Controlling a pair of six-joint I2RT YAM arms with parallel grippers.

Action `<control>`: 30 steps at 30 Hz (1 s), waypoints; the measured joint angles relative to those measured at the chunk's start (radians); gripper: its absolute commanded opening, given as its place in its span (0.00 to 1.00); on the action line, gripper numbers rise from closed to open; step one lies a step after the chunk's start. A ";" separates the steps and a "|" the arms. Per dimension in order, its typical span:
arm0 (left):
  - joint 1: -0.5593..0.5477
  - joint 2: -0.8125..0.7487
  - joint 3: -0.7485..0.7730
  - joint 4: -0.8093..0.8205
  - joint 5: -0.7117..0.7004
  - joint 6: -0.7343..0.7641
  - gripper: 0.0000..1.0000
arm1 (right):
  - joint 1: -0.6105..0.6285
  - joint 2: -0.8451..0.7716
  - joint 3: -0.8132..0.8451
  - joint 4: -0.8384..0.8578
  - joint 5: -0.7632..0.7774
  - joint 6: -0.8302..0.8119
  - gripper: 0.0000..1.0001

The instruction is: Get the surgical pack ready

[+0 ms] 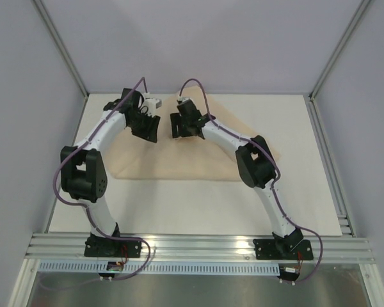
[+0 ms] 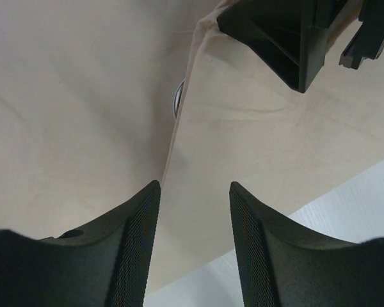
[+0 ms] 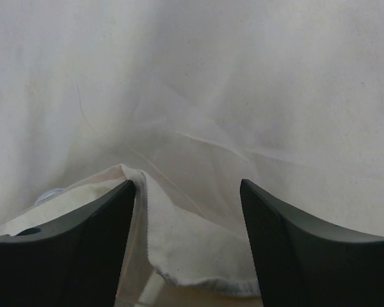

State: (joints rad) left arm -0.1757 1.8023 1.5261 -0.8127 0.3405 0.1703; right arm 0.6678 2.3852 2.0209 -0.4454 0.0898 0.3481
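The surgical pack shows as a large tan cloth (image 1: 179,163) spread on the white table, and whatever it covers is mostly hidden. In the left wrist view a folded edge runs across the cloth (image 2: 256,128), with a small shiny metal piece (image 2: 178,97) peeking from under it. My left gripper (image 1: 148,131) (image 2: 195,185) hangs open just over that fold, nothing between its fingers. My right gripper (image 1: 181,131) (image 3: 187,182) is open too. A hemmed cloth corner (image 3: 192,249) lies loose between its fingers, brushing the left finger (image 3: 109,217). The right gripper's body (image 2: 288,38) sits close to the right of the left one.
Bare white tabletop (image 1: 294,128) surrounds the cloth to the right and near side. An aluminium rail (image 1: 198,246) carries both arm bases along the near edge. Slanted frame posts (image 1: 64,51) and grey walls close in the sides and back.
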 measured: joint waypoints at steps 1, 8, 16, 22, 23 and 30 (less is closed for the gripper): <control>-0.006 0.011 0.008 0.000 -0.004 0.000 0.57 | -0.008 0.000 0.000 -0.010 -0.014 0.023 0.71; -0.049 0.119 0.142 -0.007 -0.029 -0.003 0.56 | -0.125 -0.007 0.008 -0.014 -0.119 0.154 0.79; -0.072 0.200 0.240 -0.005 -0.036 -0.010 0.56 | -0.217 -0.018 0.158 -0.038 -0.154 0.122 0.79; -0.072 0.216 0.254 -0.019 -0.027 -0.009 0.56 | -0.193 -0.131 0.005 -0.031 -0.294 0.098 0.70; -0.072 0.216 0.259 -0.021 -0.024 -0.008 0.56 | -0.189 -0.151 -0.032 -0.031 -0.320 0.097 0.72; -0.072 0.222 0.270 -0.017 -0.032 -0.005 0.57 | -0.198 -0.160 -0.089 -0.067 -0.416 0.108 0.92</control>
State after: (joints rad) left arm -0.2481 2.0239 1.7958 -0.8295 0.3080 0.1654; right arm 0.4702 2.2253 1.9324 -0.5121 -0.3260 0.4557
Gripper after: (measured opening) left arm 0.571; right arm 0.891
